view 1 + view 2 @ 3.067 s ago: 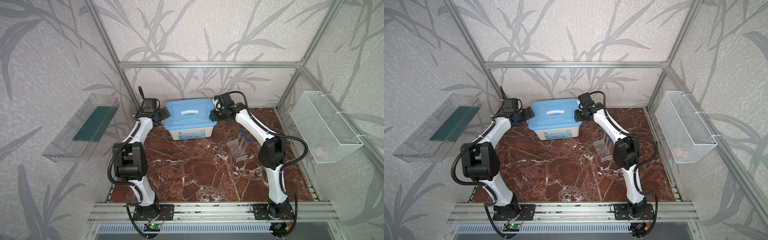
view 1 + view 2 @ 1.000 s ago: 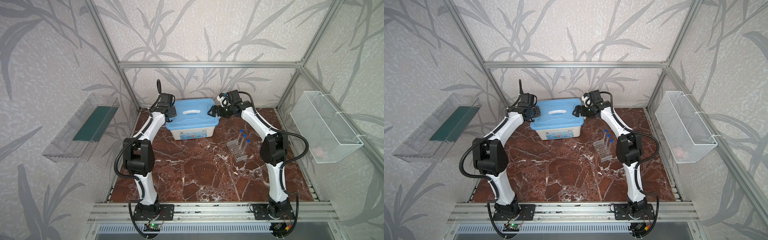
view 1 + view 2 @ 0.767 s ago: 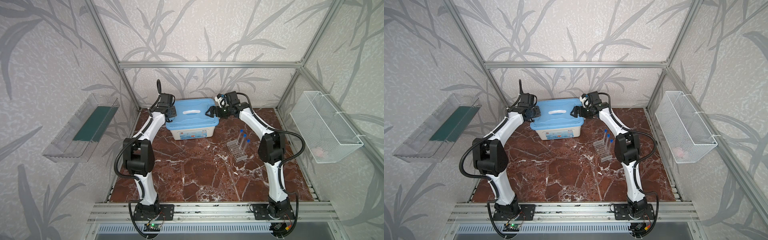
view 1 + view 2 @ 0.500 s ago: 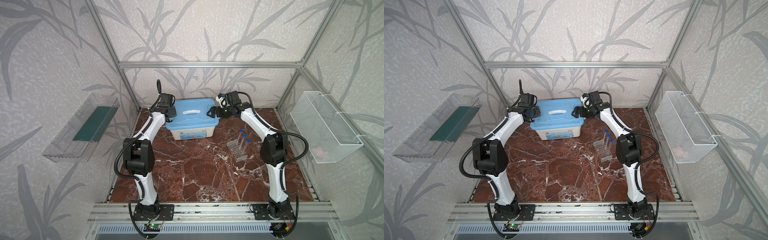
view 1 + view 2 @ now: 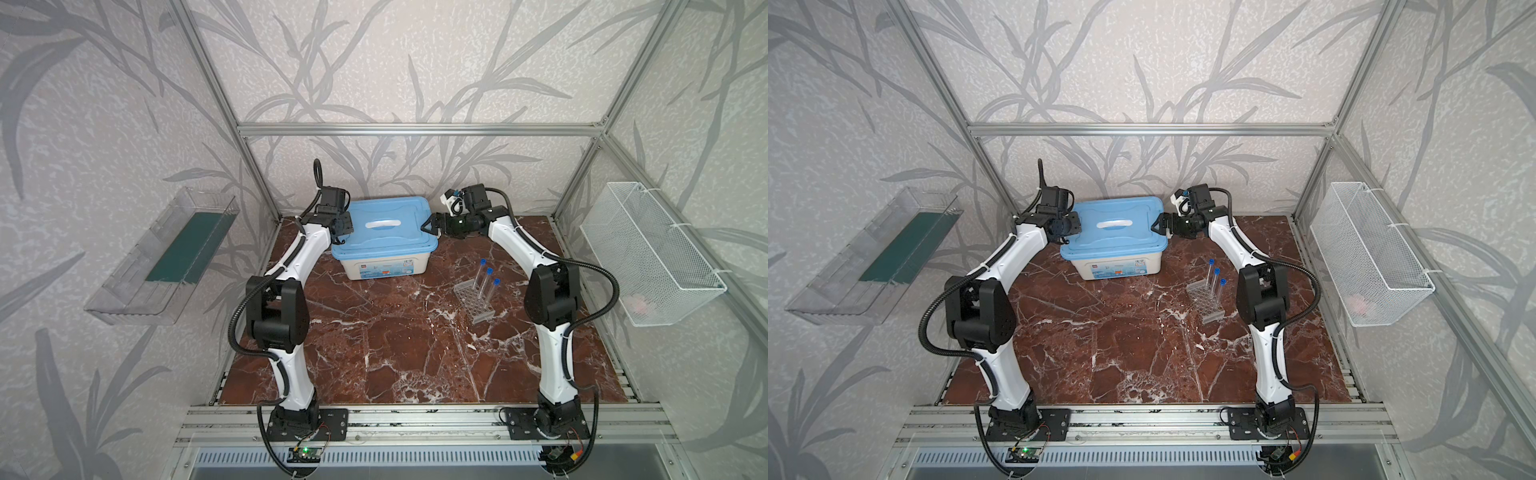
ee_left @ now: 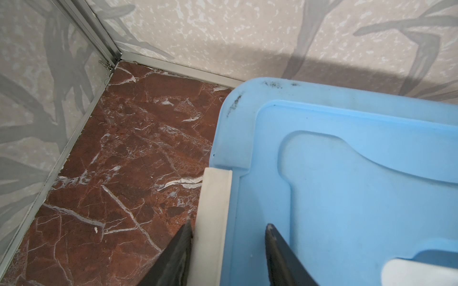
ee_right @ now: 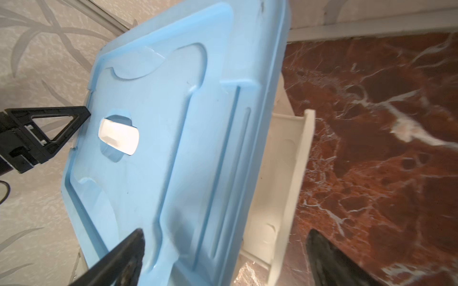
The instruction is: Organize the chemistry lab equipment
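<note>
The left pincer is set half-wide astride the latch of the tub; a grip cannot be told. The right pincer is spread wide. Tubes are stood in the rack on the worktop.

The blue-lidded tub fills all the room between the left gripper and the right gripper. Just behind both stands the back wall. Nearer the arm bases than the right gripper, the rack of upright test tubes blocks; beside it lies open bench.
</note>
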{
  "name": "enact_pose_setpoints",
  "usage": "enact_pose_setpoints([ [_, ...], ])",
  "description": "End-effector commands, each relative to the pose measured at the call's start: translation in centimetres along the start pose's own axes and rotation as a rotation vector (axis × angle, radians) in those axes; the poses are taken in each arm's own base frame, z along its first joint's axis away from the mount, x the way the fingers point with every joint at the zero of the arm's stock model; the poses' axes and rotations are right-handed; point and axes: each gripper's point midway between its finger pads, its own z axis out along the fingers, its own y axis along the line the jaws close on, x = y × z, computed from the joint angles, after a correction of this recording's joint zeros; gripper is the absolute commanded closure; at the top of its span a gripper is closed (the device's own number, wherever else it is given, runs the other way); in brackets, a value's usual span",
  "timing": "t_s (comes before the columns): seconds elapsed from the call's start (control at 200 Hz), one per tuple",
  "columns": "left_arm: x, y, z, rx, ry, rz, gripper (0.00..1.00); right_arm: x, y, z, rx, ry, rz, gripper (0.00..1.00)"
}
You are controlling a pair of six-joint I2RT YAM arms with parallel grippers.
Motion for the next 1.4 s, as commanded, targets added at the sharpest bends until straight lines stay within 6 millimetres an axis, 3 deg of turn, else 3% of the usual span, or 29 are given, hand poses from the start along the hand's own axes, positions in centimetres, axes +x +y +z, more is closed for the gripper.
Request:
enact_pose_setpoints([
  [0.0, 6.4, -0.1, 1.1, -0.010, 0.215, 0.050, 0.51, -0.1, 1.7, 1.1, -0.147, 0.005, 0.023, 0.01],
  [0.155, 6.3, -0.2, 1.0, -0.004, 0.212, 0.045, 0.50, -0.3, 2.7, 0.6, -0.175, -0.016, 0.007, 0.01],
  [0.42, 5.9, -1.0, 0.3, 0.040, 0.203, 0.038, 0.50, 0.6, 2.7, -1.0, 0.086, -0.007, -0.157, 0.15],
  [0.74, 6.2, -3.3, -0.3, 0.100, 0.204, 0.041, 0.51, 3.6, 5.9, 1.8, 0.164, 0.101, -0.369, 0.20],
  [0.925, 6.3, -5.2, -0.4, 0.150, 0.216, 0.034, 0.50, 4.7, 6.0, 2.8, 0.156, 0.145, -0.412, 0.19],
  [1.024, 5.6, -4.7, -0.7, 0.129, 0.202, 0.000, 0.50, 3.8, 5.2, 1.6, 0.212, 0.129, -0.400, 0.17],
  [1.139, 3.8, -3.0, -1.4, 0.067, 0.145, -0.010, 0.42, 2.1, 5.0, -0.7, 0.239, 0.075, -0.358, 0.11],
  [1.289, 1.1, -1.0, -3.3, 0.048, 0.102, -0.062, 0.22, 0.5, 5.5, -4.6, 0.318, 0.012, -0.357, 0.04],
  [1.394, -0.7, 0.5, -5.5, 0.029, 0.047, -0.085, 0.15, 0.0, 6.5, -8.0, 0.356, -0.034, -0.365, 0.00],
])
